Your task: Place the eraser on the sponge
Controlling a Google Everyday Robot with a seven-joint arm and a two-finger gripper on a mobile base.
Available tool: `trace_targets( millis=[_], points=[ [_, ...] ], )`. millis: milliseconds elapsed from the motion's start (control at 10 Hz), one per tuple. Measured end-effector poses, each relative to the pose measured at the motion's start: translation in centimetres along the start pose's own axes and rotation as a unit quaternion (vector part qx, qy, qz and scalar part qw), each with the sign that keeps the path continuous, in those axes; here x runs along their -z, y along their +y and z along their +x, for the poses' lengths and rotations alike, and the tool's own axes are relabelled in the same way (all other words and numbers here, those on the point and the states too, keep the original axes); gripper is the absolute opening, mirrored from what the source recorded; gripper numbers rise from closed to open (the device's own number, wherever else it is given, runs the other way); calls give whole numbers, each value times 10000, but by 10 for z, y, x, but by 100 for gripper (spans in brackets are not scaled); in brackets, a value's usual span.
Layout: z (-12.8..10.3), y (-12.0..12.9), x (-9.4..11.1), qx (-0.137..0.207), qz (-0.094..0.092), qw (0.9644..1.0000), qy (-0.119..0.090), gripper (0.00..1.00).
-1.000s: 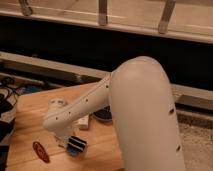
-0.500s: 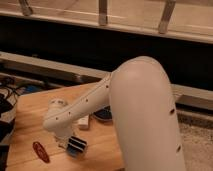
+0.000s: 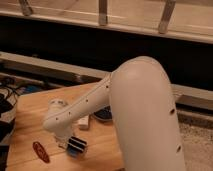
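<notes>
- Arm shell (image 3: 147, 120): large, smooth and white. It fills the lower right foreground and hides the table behind it.
- Red oval item (image 3: 41, 151): flat and dark red, lying on the wood near the front left edge, left of the gripper and apart from it.
- Gripper (image 3: 76, 146): a dark, striped mass with a bluish lower edge, low over the table's front centre, just right of the red oval item. Its grip state cannot be told. Whether the bluish part is hardware or something carried also cannot be told.
- Forearm (image 3: 82, 106): a slim white link dotted with small holes, slanting down and left from the arm shell to a bend above the gripper.
- Pale block (image 3: 84, 121): small and whitish, by its look the eraser. It rests on the table just beyond the gripper, partly under the forearm, and is not in the gripper.
- Dark blue item (image 3: 104, 114): rounded and low, just right of the pale block, with its right side hidden by the arm shell. It may be the sponge, but this is uncertain.
- Table (image 3: 30, 120): a light wooden top carrying all the items above.
- Black cables (image 3: 7, 100): a tangle off the table's left edge.
- Grey ledge (image 3: 45, 66): a long horizontal strip behind the table.
- Dark wall band (image 3: 65, 42): runs the full width above the ledge.
- Railing posts (image 3: 103, 12): metal uprights along the top — the farthest things seen.
</notes>
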Motion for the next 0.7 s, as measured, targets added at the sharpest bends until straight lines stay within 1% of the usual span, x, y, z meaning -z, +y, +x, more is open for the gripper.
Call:
trace_targets(
  millis=[500,600,700],
  points=[
    [1,3,-2,11,-14,10000,5,43],
    [1,4,-2,28,-18,10000,-7,45],
    [1,4,-1,33,-3,10000,-8,52]
  ],
)
